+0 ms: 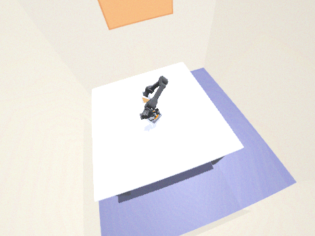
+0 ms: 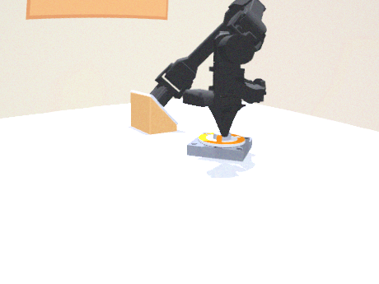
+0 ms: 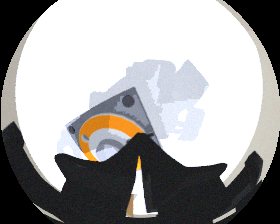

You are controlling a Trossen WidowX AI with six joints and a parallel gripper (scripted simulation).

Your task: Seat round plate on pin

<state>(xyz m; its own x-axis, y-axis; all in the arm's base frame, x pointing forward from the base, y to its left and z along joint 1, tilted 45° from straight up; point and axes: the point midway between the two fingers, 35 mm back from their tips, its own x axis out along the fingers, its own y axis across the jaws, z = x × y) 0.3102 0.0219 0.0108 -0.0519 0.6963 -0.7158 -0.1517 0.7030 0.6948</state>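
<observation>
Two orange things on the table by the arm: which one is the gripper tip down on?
The round plate on the grey base: the shut gripper points down onto it. The orange wedge block stands apart, beside the arm's foot.

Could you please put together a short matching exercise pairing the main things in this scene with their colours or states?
Column one:
1. gripper
2. round plate
3. base
4. wedge block

Column two:
A. grey, square, with corner holes
B. tan, beside the arm's foot
C. shut, tips down on the plate
D. orange and yellow, lying on the base

Pairs: 1-C, 2-D, 3-A, 4-B
</observation>
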